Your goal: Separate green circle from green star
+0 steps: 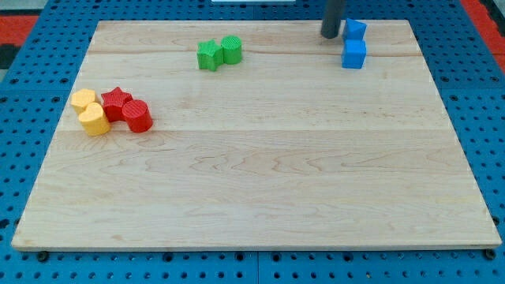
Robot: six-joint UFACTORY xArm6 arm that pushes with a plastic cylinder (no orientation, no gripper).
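The green circle [232, 49] and the green star [209, 55] sit touching each other near the view's top, left of centre, with the circle on the star's right. My tip [330, 35] is at the view's top right, far to the right of both green blocks, just left of the upper blue block [356, 30].
Two blue blocks, the upper one and a blue cube [353, 54], stand at the view's top right. At the left are a red star [117, 102], a red cylinder [137, 117], a yellow block [83, 99] and a yellow heart [95, 120]. The wooden board [260, 173] lies on a blue pegboard.
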